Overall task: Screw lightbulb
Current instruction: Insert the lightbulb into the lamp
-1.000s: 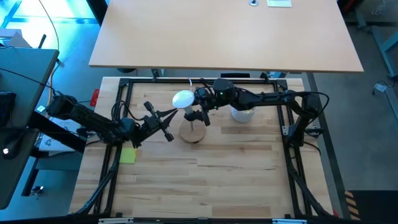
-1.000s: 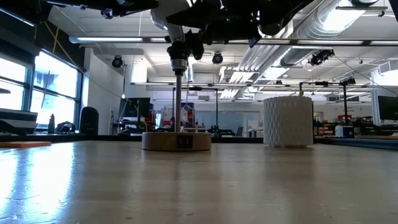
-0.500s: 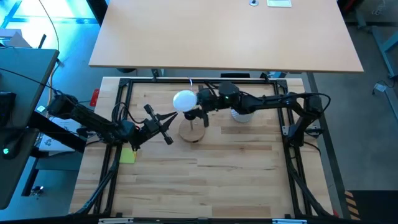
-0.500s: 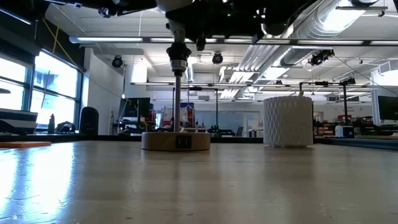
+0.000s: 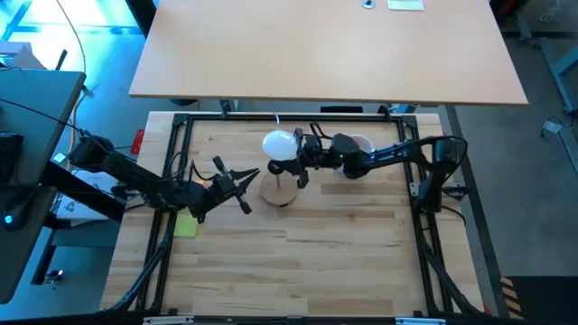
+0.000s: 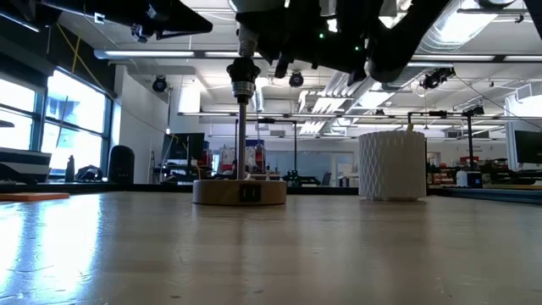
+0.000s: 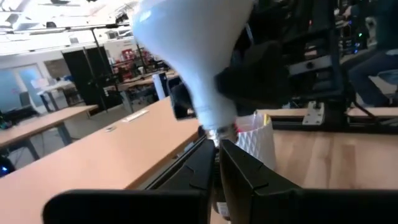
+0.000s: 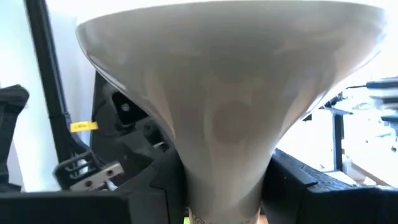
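while right gripper (image 5: pixel 295 168) jaws clamp lightbulb (image 5: pixel 279 144), no legible writing

Two slim black jointed arms, each ending in a dark two-fingered pincer.

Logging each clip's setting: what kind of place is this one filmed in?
Probably an open lab or workshop: exposed ceiling ducts, rows of workbenches behind, and a wooden table in a black frame where two robot arms work on a lightbulb.

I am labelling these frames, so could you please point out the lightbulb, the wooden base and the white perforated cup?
lightbulb (image 5: pixel 278 143), high view, top of the round globe.
wooden base (image 6: pixel 240 191), low view, front of the round disc.
white perforated cup (image 6: pixel 391 165), low view, middle of its patterned wall.
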You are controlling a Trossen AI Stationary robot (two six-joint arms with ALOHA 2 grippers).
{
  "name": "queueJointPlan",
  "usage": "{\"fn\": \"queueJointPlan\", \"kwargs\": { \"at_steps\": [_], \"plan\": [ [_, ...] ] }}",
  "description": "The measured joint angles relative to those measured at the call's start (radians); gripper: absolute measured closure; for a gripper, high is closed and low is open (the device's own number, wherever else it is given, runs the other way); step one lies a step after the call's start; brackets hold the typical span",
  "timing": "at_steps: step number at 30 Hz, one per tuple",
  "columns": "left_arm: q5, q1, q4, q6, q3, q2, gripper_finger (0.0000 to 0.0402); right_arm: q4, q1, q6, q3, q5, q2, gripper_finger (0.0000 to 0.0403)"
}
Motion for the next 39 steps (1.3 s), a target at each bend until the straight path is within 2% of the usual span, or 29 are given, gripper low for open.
{"fn": "queueJointPlan", "kwargs": {
  "at_steps": [4, 8, 11, 13, 18, 23, 26, 31, 34, 39],
  "plan": [
    [0.017, 0.0, 0.011, -0.002, 0.0, 0.0, 0.0383, -0.001, 0.0, -0.026, 0.001, 0.018, 0.0, 0.0257],
    [0.043, -0.016, 0.091, -0.018, 0.004, 0.001, 0.0383, -0.042, 0.0, -0.029, 0.002, 0.044, 0.0, 0.0257],
    [0.034, -0.031, 0.09, -0.003, 0.052, 0.0, 0.0384, -0.069, 0.0, -0.047, 0.002, 0.05, 0.0, 0.0257],
    [0.019, -0.036, 0.012, 0.005, 0.106, -0.002, 0.039, -0.081, 0.002, -0.05, 0.002, 0.051, 0.0, 0.0257],
    [0.013, -0.024, -0.343, 0.002, 0.304, -0.002, 0.0399, -0.114, 0.003, -0.079, 0.004, 0.052, 0.0, 0.0257],
    [0.011, -0.001, -0.62, -0.058, 0.445, -0.003, 0.0401, -0.14, 0.005, -0.107, 0.005, 0.07, -0.003, 0.0257],
    [-0.002, -0.009, -0.715, -0.134, 0.445, -0.003, 0.0401, -0.145, 0.016, -0.13, 0.005, 0.115, -0.003, 0.0257],
    [-0.182, -0.057, -0.918, -0.388, 0.402, 0.002, 0.0401, -0.177, 0.052, -0.188, 0.007, 0.229, -0.005, 0.0257],
    [-0.205, -0.063, -0.949, -0.507, 0.346, 0.003, 0.0401, -0.195, 0.069, -0.192, 0.007, 0.281, -0.006, 0.0257],
    [-0.207, -0.046, -0.934, -0.583, 0.273, 0.003, 0.0401, -0.2, 0.076, -0.159, 0.006, 0.344, -0.004, 0.0257]
  ]
}}
